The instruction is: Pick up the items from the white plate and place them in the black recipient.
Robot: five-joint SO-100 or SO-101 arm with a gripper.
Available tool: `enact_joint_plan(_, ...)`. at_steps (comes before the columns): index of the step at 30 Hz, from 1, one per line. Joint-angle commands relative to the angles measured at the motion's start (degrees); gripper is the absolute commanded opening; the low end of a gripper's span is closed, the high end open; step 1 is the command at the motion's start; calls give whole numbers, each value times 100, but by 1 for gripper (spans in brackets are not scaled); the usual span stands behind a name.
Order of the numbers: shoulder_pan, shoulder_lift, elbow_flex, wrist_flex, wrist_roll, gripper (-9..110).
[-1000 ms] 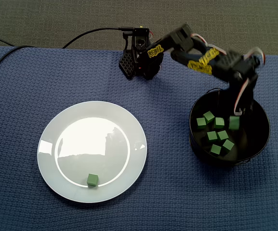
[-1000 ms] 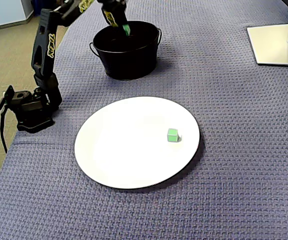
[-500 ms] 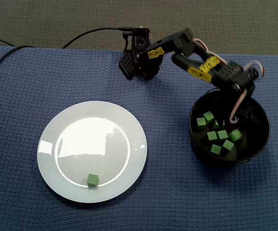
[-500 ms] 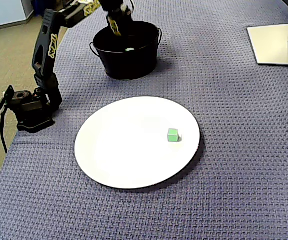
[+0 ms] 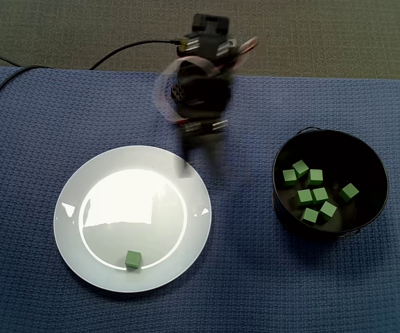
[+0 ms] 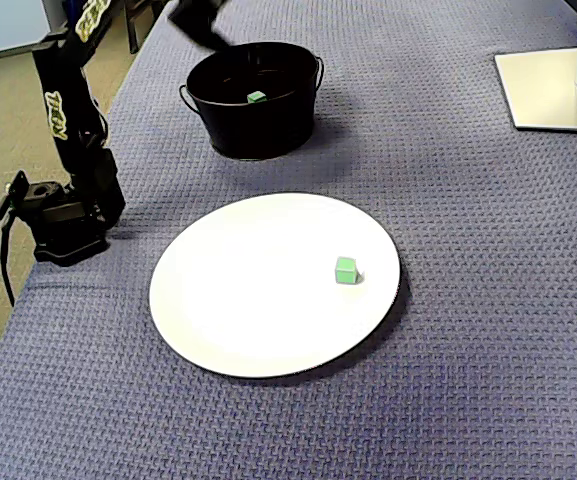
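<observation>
One green cube (image 5: 133,259) (image 6: 346,270) lies on the white plate (image 5: 68,208) (image 6: 228,300), near its front rim in a fixed view. The black bucket (image 5: 376,166) (image 6: 258,125) holds several green cubes (image 5: 314,194); the other fixed view shows just one of them (image 6: 257,97). My gripper (image 5: 200,166) is blurred by motion, hanging over the cloth by the plate's far rim, well left of the bucket. Its two smeared fingers look apart with nothing between them. In the other fixed view the gripper (image 6: 196,18) is a dark blur above the bucket's left side.
The arm's base (image 6: 63,225) sits at the cloth's left edge, with a black cable (image 5: 130,47) running off the table. A white stand base (image 6: 553,85) occupies the far right corner. Blue woven cloth covers the table.
A green cube dropped from the gripper into the bucket. The arm then swung fast out of the bucket toward the plate.
</observation>
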Motion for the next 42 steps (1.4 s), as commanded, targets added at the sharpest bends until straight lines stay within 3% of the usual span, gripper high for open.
enact_joint_plan(1, 923, -1072, -316, -185, 378, 60)
enact_joint_plan(9, 1230, -4096, -2048, -141, 404, 56)
enact_joint_plan(14, 1125, -5142, -2637, -167, 334, 53)
enact_joint_plan(27, 791, -5950, -2900, -598, 431, 45)
enact_joint_plan(35, 677, -6214, -3270, -554, 466, 30)
enact_joint_plan(42, 729, -6231, -3296, -650, 492, 10)
